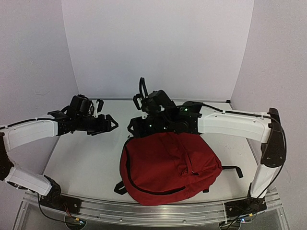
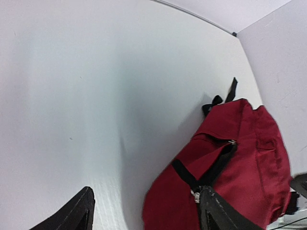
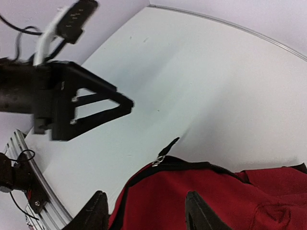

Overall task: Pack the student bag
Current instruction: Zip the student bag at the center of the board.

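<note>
The student bag (image 1: 168, 167) is a dark red backpack lying flat on the white table (image 1: 81, 158), its black zipper shut along the top. Above the bag's far left corner my left gripper (image 1: 111, 123) hovers open; in the left wrist view the bag (image 2: 240, 158) lies under its right fingertip (image 2: 216, 211), and the left gripper (image 2: 146, 215) holds nothing. My right gripper (image 1: 132, 125) hangs open just over the bag's far edge. In the right wrist view the right gripper (image 3: 146, 213) straddles the red fabric (image 3: 216, 201) without touching it, close to the zipper pull (image 3: 165, 155).
White walls close the table at the back and both sides. An aluminium rail (image 1: 158, 211) runs along the near edge. A black strap (image 1: 232, 168) sticks out of the bag to the right. The left gripper's fingers (image 3: 96, 108) show in the right wrist view.
</note>
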`<act>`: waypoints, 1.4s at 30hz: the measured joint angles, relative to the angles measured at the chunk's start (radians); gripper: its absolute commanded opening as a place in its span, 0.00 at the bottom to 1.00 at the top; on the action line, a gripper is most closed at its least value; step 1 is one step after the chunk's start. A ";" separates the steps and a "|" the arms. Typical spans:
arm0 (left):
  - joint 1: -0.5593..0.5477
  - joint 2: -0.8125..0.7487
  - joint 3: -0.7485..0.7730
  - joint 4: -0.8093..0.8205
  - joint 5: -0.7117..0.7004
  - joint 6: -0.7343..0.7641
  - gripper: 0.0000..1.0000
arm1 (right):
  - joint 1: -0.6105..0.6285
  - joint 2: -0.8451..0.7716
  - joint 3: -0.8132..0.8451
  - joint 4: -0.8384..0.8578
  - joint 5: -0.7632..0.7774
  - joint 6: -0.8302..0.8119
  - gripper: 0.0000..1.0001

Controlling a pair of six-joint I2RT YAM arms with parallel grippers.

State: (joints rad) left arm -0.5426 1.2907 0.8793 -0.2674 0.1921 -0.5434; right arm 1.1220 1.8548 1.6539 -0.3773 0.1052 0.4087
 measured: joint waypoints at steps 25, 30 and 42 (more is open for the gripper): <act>-0.137 0.091 -0.135 0.176 0.234 -0.196 0.23 | -0.105 0.479 0.495 -0.272 -0.194 -0.014 0.55; -0.145 0.083 -0.167 0.227 0.236 -0.211 0.12 | -0.105 0.496 0.504 -0.295 -0.228 -0.011 0.49; -0.149 0.064 -0.187 0.250 0.235 -0.208 0.00 | -0.106 0.519 0.532 -0.298 -0.307 0.009 0.14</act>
State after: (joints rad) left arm -0.6914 1.3552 0.6922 -0.0173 0.4270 -0.7517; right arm 1.0164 2.3741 2.1860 -0.6754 -0.2020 0.4181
